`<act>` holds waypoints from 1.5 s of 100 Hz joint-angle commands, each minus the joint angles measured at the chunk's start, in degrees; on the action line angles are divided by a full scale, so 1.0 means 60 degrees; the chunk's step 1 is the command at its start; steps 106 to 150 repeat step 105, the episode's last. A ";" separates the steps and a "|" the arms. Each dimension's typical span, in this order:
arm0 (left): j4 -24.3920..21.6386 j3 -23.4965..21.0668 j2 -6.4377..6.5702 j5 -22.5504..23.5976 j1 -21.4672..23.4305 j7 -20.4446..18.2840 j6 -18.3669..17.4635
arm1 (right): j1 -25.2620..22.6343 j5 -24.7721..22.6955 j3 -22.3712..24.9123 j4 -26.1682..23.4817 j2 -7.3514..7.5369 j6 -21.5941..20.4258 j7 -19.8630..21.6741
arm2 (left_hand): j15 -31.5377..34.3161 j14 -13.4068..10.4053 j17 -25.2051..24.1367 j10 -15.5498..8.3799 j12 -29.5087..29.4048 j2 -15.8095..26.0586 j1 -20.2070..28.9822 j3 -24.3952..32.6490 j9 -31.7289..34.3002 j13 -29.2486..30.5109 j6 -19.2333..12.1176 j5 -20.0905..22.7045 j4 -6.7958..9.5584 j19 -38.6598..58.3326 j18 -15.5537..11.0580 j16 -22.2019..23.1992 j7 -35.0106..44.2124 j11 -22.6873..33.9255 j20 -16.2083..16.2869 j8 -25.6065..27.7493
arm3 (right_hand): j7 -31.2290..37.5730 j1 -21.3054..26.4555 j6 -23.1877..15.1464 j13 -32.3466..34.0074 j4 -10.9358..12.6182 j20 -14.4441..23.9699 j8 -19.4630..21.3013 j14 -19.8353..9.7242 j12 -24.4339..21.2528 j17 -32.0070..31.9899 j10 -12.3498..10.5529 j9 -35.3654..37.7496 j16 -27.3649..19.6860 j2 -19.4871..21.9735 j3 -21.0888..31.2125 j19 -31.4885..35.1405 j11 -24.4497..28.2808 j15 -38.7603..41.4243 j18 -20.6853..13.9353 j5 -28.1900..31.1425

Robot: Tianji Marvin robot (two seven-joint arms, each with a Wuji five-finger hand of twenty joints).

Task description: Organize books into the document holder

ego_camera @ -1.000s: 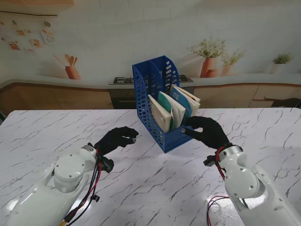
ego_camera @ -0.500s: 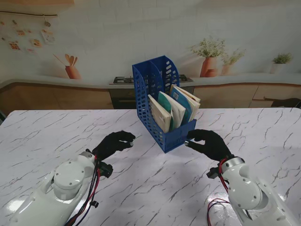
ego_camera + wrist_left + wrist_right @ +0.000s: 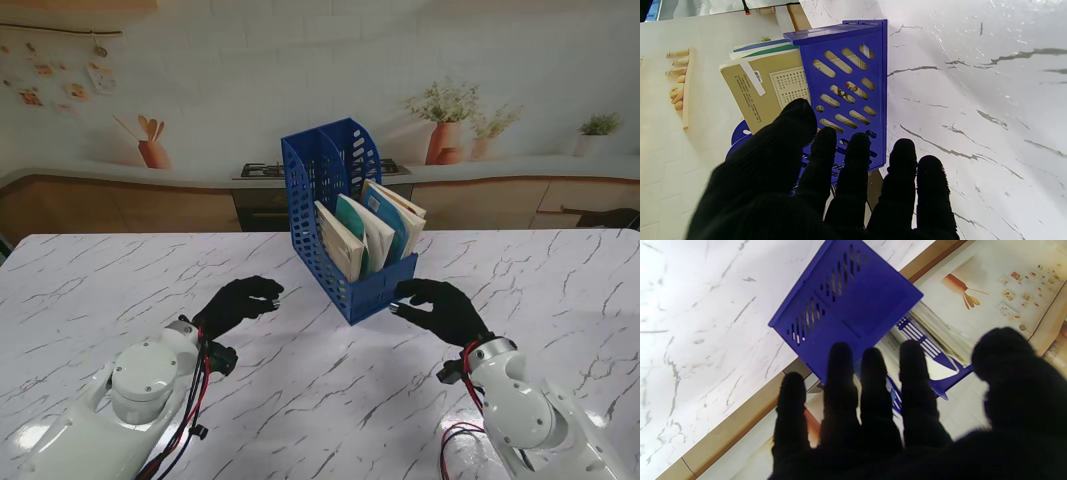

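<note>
A blue slotted document holder (image 3: 340, 200) stands on the marble table, angled, with several books (image 3: 368, 232) leaning inside it. The holder (image 3: 853, 83) fills the left wrist view, a tan book (image 3: 763, 90) sticking out of it. The same holder (image 3: 846, 306) shows in the right wrist view. My left hand (image 3: 238, 304), in a black glove, hovers to the left of the holder with its fingers apart and nothing in it. Just off the holder's near right corner, my right hand (image 3: 438, 308) is spread open, a small gap away from the plastic.
The white marble table (image 3: 320, 400) stretches toward me and to both sides. Behind its far edge is a kitchen backdrop with potted plants (image 3: 446, 120) and a stove (image 3: 270, 172).
My right hand has sunk a little beside the holder's front corner, fingers about as open as before. My left hand has slid slightly nearer to me.
</note>
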 commanded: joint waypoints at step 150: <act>-0.0100 -0.0215 -0.0042 0.0155 0.0213 -0.0096 0.0300 | 0.0214 0.0330 -0.0215 0.0227 0.0041 0.0219 0.0663 | -0.0214 -0.0336 -0.0182 -0.0283 0.0051 0.0189 -0.0207 -0.0268 0.0052 -0.0122 -0.0337 -0.0022 0.0240 -0.0429 -0.0385 -0.0051 -0.0012 -0.0025 -0.0050 0.0065 | -0.0212 0.0034 0.0294 -0.0394 0.0459 -0.0166 -0.0116 0.0033 -0.0052 -0.0364 0.0035 -0.0329 -0.0117 0.0277 -0.0193 -0.0452 0.0101 -0.0270 0.1508 -0.0252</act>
